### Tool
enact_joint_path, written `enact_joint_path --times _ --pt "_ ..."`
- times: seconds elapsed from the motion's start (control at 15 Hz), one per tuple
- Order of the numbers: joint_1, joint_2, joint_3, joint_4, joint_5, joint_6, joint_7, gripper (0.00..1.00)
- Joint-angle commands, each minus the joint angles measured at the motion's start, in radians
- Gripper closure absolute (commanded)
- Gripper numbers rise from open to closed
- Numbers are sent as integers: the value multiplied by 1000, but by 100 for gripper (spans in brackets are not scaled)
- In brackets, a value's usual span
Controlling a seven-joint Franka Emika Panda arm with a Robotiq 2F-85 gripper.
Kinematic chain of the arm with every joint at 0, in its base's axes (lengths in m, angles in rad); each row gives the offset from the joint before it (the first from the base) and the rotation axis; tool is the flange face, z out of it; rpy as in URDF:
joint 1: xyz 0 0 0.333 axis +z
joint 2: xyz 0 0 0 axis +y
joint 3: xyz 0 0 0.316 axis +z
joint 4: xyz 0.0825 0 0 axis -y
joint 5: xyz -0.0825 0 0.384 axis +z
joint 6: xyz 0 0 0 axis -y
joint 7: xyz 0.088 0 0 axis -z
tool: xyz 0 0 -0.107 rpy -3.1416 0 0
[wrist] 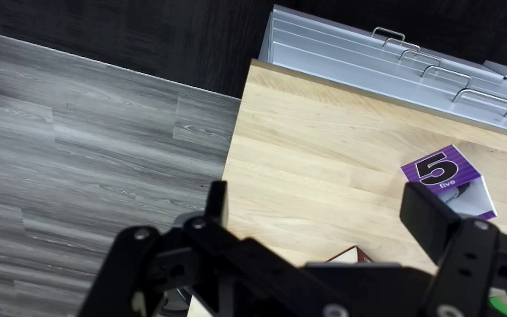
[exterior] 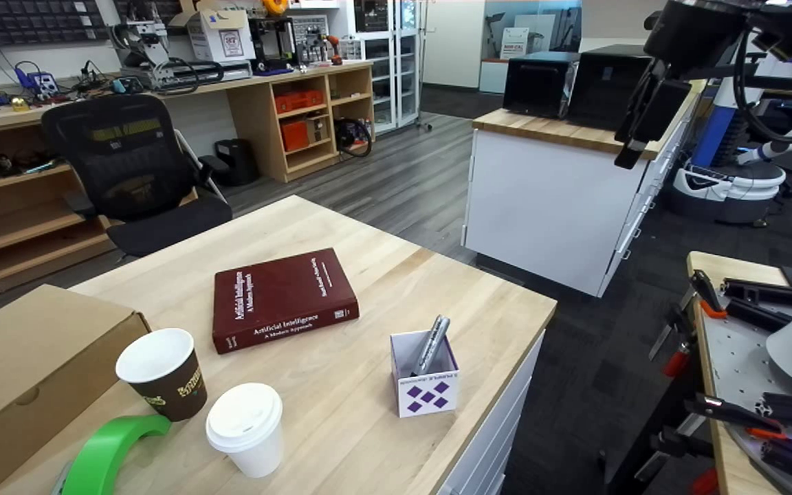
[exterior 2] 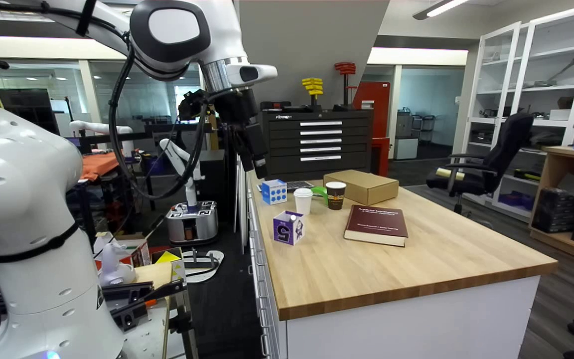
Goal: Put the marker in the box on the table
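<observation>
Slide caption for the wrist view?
Open gripper, holding nothing; marker inside the purple-and-white box on the table.

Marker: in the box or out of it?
In. In an exterior view the marker leans inside the box, its lower part behind the front wall and its top poking out.
</observation>
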Motion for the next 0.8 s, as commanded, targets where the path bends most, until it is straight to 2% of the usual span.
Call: enact_joint_path --times 0.0,0.73 --pt "8 1 -7 3 -4 0 3 0" --pt "9 3 -9 10 -5 -44 -1 0"
